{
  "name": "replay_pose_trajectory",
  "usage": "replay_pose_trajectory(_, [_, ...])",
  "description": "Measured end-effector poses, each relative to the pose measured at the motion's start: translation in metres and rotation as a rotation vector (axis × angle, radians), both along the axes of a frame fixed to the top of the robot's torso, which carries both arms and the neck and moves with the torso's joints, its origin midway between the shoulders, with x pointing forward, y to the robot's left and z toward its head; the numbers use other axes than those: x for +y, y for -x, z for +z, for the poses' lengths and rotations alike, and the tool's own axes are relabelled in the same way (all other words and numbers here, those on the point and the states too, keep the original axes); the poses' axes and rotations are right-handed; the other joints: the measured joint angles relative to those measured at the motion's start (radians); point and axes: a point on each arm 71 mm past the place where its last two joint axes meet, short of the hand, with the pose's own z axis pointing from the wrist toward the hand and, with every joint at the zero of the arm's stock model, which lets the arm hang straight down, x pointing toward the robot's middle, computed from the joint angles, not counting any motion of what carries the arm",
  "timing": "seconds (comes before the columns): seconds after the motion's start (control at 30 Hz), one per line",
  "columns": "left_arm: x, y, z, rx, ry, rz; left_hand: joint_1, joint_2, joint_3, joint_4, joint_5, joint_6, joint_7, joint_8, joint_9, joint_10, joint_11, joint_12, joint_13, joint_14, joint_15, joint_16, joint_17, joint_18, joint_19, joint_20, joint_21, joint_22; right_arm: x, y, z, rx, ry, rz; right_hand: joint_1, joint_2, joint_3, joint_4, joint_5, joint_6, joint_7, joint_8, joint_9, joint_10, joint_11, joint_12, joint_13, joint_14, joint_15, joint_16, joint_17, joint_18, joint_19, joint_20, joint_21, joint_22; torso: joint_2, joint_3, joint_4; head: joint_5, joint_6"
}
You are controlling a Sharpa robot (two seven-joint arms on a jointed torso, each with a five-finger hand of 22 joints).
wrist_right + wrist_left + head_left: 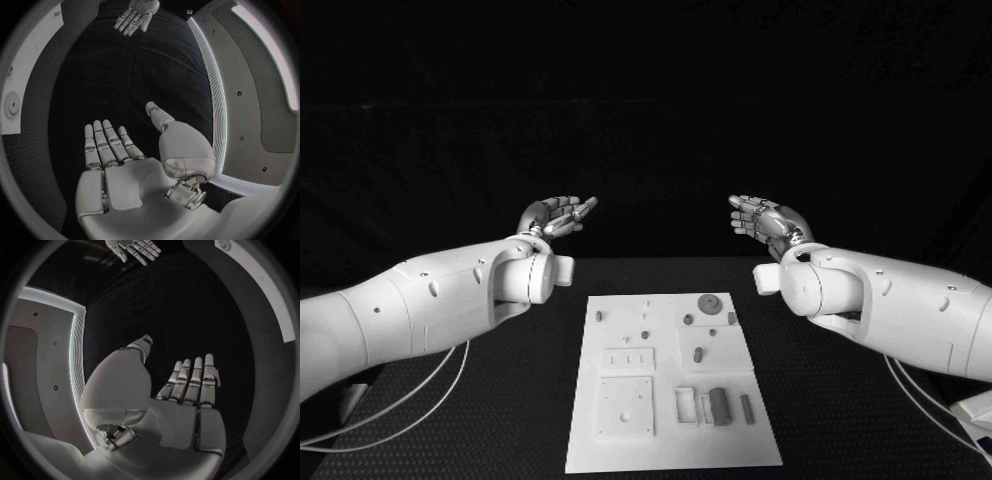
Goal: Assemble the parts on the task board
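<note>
The white task board [625, 305] lies flat in the middle of the black table, near me. Several small grey parts rest on it: a round disc [711, 302], a short peg [698, 354], and a longer block [718, 404] beside a thin bar [746, 407]. My left hand [555, 217] is raised beyond the board's far left, palm toward me, fingers apart, holding nothing. My right hand [764, 221] mirrors it at the far right, also empty. In the left wrist view my left hand [181, 400] lies flat; in the right wrist view my right hand [125, 160] does too.
A corner of the board [253, 280] shows at the rim of the left wrist view. Another board edge with a round part [12, 105] appears in the right wrist view. Thin cables [416, 400] hang under my left arm near the table's left edge.
</note>
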Motion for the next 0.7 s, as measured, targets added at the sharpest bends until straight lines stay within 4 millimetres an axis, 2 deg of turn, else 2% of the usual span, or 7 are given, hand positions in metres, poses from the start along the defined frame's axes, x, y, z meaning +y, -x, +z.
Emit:
replay_pose_trajectory(0.07, [0.006, -0.011, 0.007, 0.02, -0.017, -0.003, 0.013, 0.007, -0.005, 0.005, 0.0, 0.009, 0.001, 0.006, 0.006, 0.018, 0.006, 0.003, 0.003, 0.015, 0.0, 0.011, 0.007, 0.0, 0.015, -0.003, 0.005, 0.007, -0.007, -0.009, 0.004, 0.021, 0.005, 0.028, 0.021, -0.003, 0.008, -0.021, 0.0, 0.028, 0.001, 0.022, 0.02, 0.022, 0.003, 0.007, 0.002, 0.021, 0.004, 0.012, 0.007, 0.0, 0.027, 0.001, 0.004, 0.024, 0.0, 0.0, 0.0001, 0.0, 0.0])
replay_pose_trajectory(0.23, [0.013, -0.024, 0.016, 0.07, -0.038, -0.02, 0.045, 0.022, -0.028, 0.009, 0.004, 0.044, 0.003, 0.021, 0.016, 0.072, 0.016, 0.023, 0.01, 0.068, 0.004, 0.038, 0.021, 0.0, 0.061, -0.017, 0.023, 0.021, -0.015, -0.02, 0.009, 0.076, 0.012, 0.098, 0.071, -0.013, 0.029, -0.059, 0.004, 0.095, 0.006, 0.064, 0.051, 0.075, 0.005, 0.028, 0.007, 0.073, 0.01, 0.038, 0.017, 0.034, 0.098, -0.001, 0.012, 0.051, 0.0, 0.0001, 0.0001, 0.0, 0.0])
replay_pose_trajectory(0.33, [0.014, -0.026, 0.017, 0.094, -0.041, -0.032, 0.063, 0.036, -0.044, 0.007, 0.004, 0.071, 0.005, 0.033, 0.019, 0.111, 0.02, 0.038, 0.016, 0.109, 0.003, 0.057, 0.028, 0.0, 0.091, -0.026, 0.031, 0.026, -0.017, -0.023, 0.01, 0.101, 0.014, 0.133, 0.098, -0.021, 0.039, -0.07, 0.004, 0.131, 0.01, 0.081, 0.06, 0.108, 0.003, 0.039, 0.01, 0.108, 0.009, 0.053, 0.022, 0.04, 0.139, -0.003, 0.02, 0.056, 0.0, 0.0001, 0.0001, 0.0, 0.0])
replay_pose_trajectory(0.43, [0.013, -0.026, 0.015, 0.114, -0.04, -0.043, 0.094, 0.05, -0.059, 0.0, 0.004, 0.112, 0.008, 0.048, 0.022, 0.168, 0.023, 0.06, 0.027, 0.168, -0.002, 0.085, 0.039, 0.0, 0.13, -0.039, 0.046, 0.032, -0.017, -0.025, 0.01, 0.12, 0.018, 0.161, 0.132, -0.029, 0.048, -0.079, 0.004, 0.176, 0.013, 0.101, 0.068, 0.152, -0.001, 0.055, 0.015, 0.155, 0.0, 0.075, 0.03, 0.064, 0.191, -0.006, 0.028, 0.058, 0.0, 0.0, 0.0001, 0.0, 0.0])
replay_pose_trajectory(0.57, [0.014, -0.015, -0.005, 0.158, -0.038, -0.086, 0.152, 0.071, -0.077, -0.016, 0.004, 0.191, 0.015, 0.073, 0.025, 0.27, 0.02, 0.1, 0.047, 0.271, -0.02, 0.131, 0.059, 0.009, 0.2, -0.061, 0.072, 0.042, -0.023, -0.028, -0.014, 0.071, 0.303, 0.212, 0.176, -0.037, 0.054, -0.085, 0.004, 0.238, 0.018, 0.123, 0.075, 0.215, -0.013, 0.077, 0.02, 0.221, -0.018, 0.101, 0.039, 0.087, 0.257, -0.01, 0.039, 0.06, -0.001, -0.0012, 0.0006, 0.004, 0.008])
replay_pose_trajectory(0.63, [0.015, -0.012, -0.008, 0.166, -0.039, -0.102, 0.177, 0.081, -0.084, -0.022, 0.004, 0.229, 0.02, 0.083, 0.025, 0.315, 0.015, 0.117, 0.057, 0.314, -0.03, 0.149, 0.068, 0.022, 0.233, -0.071, 0.085, 0.047, -0.024, -0.028, -0.016, 0.041, 0.418, 0.246, 0.196, -0.039, 0.058, -0.088, 0.004, 0.271, 0.022, 0.133, 0.08, 0.248, -0.023, 0.088, 0.024, 0.256, -0.03, 0.115, 0.045, 0.096, 0.293, -0.012, 0.044, 0.06, -0.001, -0.0022, 0.0006, 0.005, 0.013])
replay_pose_trajectory(0.7, [0.015, -0.011, -0.007, 0.164, -0.041, -0.122, 0.208, 0.092, -0.089, -0.027, 0.004, 0.279, 0.027, 0.094, 0.025, 0.37, 0.005, 0.136, 0.069, 0.366, -0.045, 0.171, 0.081, 0.023, 0.276, -0.085, 0.101, 0.053, -0.022, -0.029, -0.015, 0.006, 0.52, 0.278, 0.217, -0.041, 0.06, -0.091, 0.004, 0.306, 0.027, 0.143, 0.083, 0.284, -0.034, 0.1, 0.026, 0.294, -0.043, 0.128, 0.052, 0.111, 0.332, -0.014, 0.055, 0.061, 0.0, -0.0024, 0.0004, 0.005, 0.016])
